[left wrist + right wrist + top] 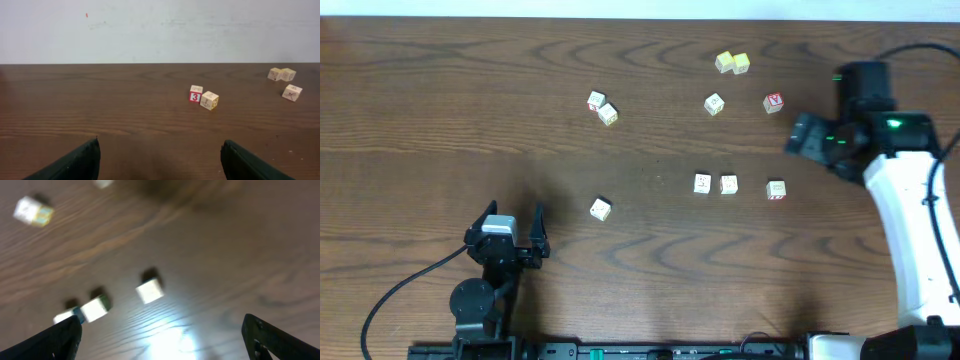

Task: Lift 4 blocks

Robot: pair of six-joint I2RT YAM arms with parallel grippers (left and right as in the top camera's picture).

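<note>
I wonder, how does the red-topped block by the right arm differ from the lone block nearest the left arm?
The red-topped block shows a red top face; the lone block a cream one. The red-topped block lies far right, beside the right arm; the lone block lies nearer the front, left of centre. Both are small cubes resting on the table.

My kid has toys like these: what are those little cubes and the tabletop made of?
The cubes look like pale matte wood: cream faces, sharp edges, printed marks; painted plastic can't be ruled out. The table shows dark brown grain with a soft sheen, glaring in the right wrist view: wood or wood-look laminate, I can't tell.
</note>
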